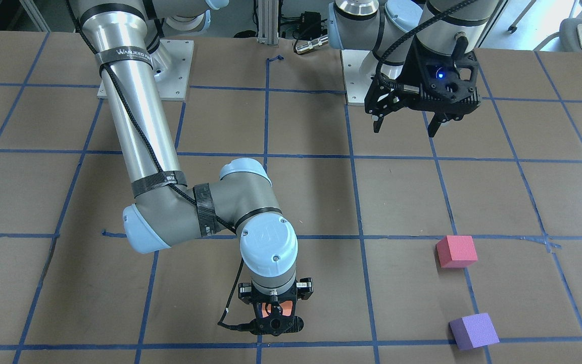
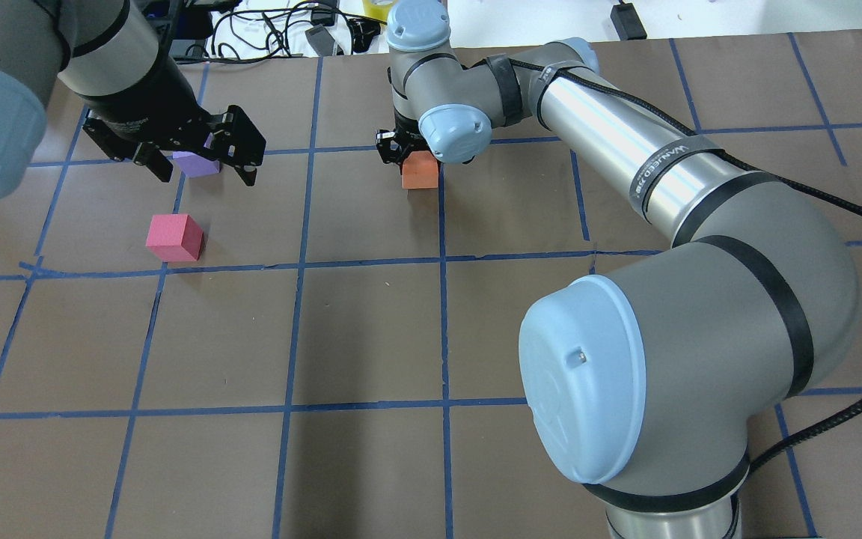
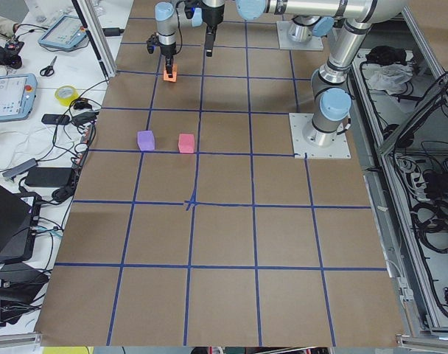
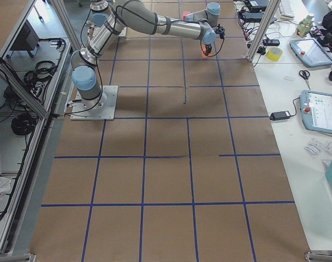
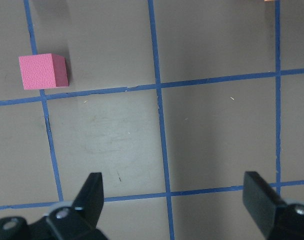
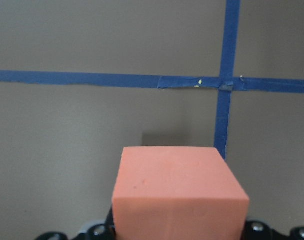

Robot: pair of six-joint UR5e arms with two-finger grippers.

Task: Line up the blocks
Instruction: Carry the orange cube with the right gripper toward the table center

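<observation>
Three foam cubes are showing: one orange cube (image 2: 420, 174), one pinkish-red cube (image 2: 174, 237) and one purple cube (image 2: 195, 165), which is lying near the pinkish-red cube, while the orange is well apart from it. Two arms are reaching over one table (image 2: 371, 337), each carrying one gripper: the left gripper (image 1: 404, 130) and the right gripper (image 1: 273, 316).

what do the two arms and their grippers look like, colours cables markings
Both match. The right arm has polished silver tubes, grey joint housings and pale blue round caps. A black braided cable runs along it under black straps, one strap carrying white lettering. The left arm is built the same. The right gripper and left gripper are black and two-fingered; the left's mount shows a blue light.
</observation>
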